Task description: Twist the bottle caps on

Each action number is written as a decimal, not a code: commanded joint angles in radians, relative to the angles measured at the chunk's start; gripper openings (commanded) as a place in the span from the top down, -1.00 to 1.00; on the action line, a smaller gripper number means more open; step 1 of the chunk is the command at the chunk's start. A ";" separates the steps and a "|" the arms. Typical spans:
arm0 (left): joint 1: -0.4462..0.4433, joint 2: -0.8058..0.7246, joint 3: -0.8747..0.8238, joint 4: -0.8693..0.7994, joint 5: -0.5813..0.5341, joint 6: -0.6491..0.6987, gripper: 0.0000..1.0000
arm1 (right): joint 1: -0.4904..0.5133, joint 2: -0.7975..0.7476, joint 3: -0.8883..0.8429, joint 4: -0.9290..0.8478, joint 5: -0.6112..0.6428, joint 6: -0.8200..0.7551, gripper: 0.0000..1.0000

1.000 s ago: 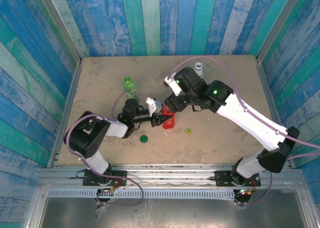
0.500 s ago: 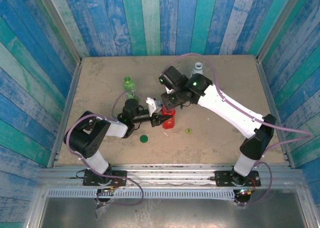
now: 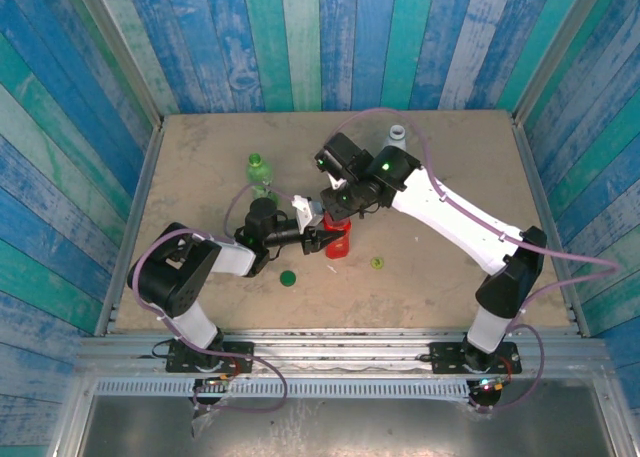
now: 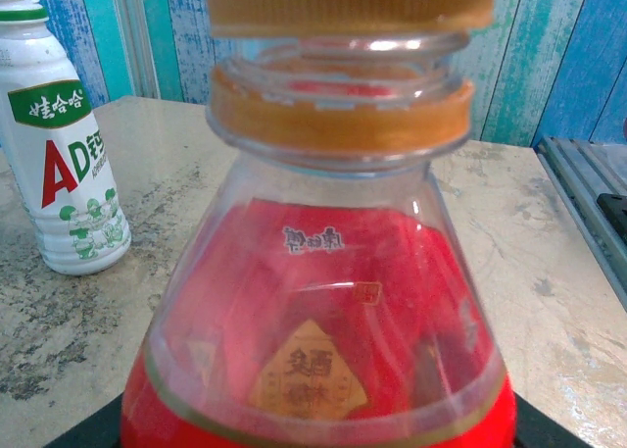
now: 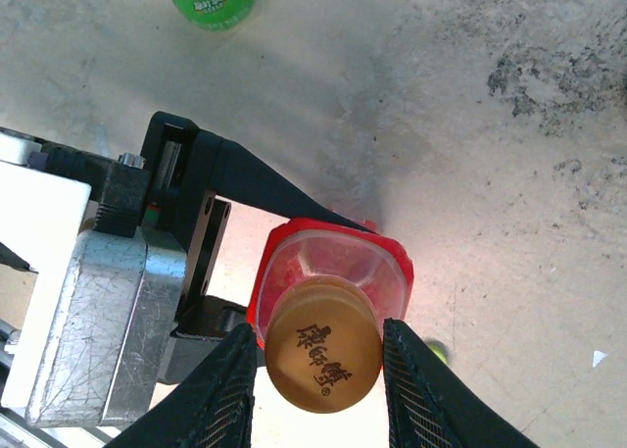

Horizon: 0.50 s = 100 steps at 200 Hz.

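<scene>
The red bottle (image 3: 340,241) stands upright at mid-table with my left gripper (image 3: 324,239) shut on its body from the left. Its clear neck (image 4: 338,80) shows bare thread between an orange ring and the orange cap (image 4: 348,2) sitting on top. From above, my right gripper (image 5: 323,365) is shut on that orange cap (image 5: 323,355), one finger (image 5: 233,389) against each side. The green bottle (image 3: 258,169) and the white bottle (image 3: 397,135) stand uncapped further back. A dark green cap (image 3: 288,277) and a yellow-green cap (image 3: 377,263) lie on the table.
In the left wrist view, the white labelled bottle (image 4: 64,154) stands at the back left. Blue and teal plank walls (image 3: 80,177) close in the table on three sides. Bare tabletop (image 3: 450,277) lies to the right of the yellow-green cap.
My right arm has come down over the red bottle and its fingers have closed onto the orange cap. The left gripper and the bottle have not moved.
</scene>
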 commanded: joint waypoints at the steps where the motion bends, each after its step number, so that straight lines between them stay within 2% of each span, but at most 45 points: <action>1: -0.008 0.002 -0.020 -0.135 -0.003 0.004 -0.07 | -0.003 0.014 0.017 -0.027 -0.024 -0.023 0.26; 39: -0.007 0.000 -0.022 -0.137 -0.003 0.007 -0.06 | -0.008 0.005 0.017 -0.025 -0.058 -0.088 0.42; 100: -0.007 -0.005 -0.021 -0.139 0.004 0.007 -0.06 | -0.020 -0.015 -0.013 -0.026 -0.137 -0.433 0.52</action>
